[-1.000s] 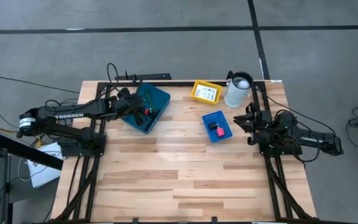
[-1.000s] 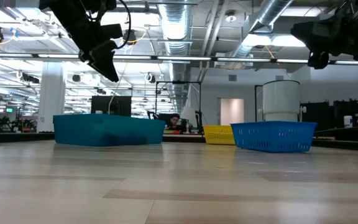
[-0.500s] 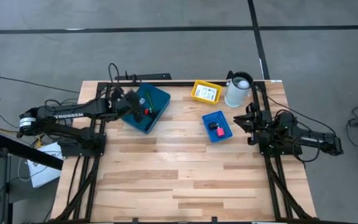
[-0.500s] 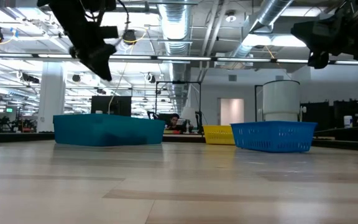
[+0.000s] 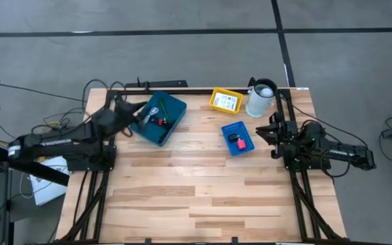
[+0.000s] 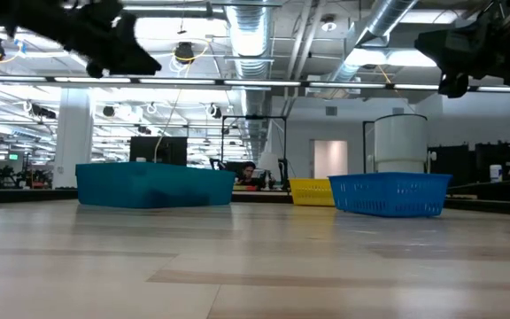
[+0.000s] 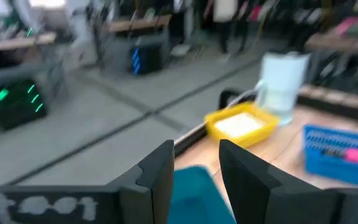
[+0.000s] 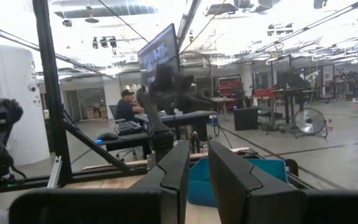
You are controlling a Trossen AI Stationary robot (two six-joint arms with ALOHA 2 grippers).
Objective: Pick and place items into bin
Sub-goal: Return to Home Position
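Observation:
The teal bin stands at the table's far left and holds a green strip, a small red piece and a pale piece. A white printed card lies in a yellow tray. A red-pink piece and a black piece lie in a blue basket. My left gripper hovers at the bin's left rim, pointing roughly level, open and empty. My right gripper waits at the right edge with a narrow gap and nothing between its fingers.
A white jug stands at the far right corner behind the blue basket. A black rail runs along the far edge behind the teal bin. The near half of the wooden table is bare boards.
My left gripper has risen at the teal bin's left rim and tipped up from pointing down to roughly level. It carries nothing. The items in the bin lie as before.

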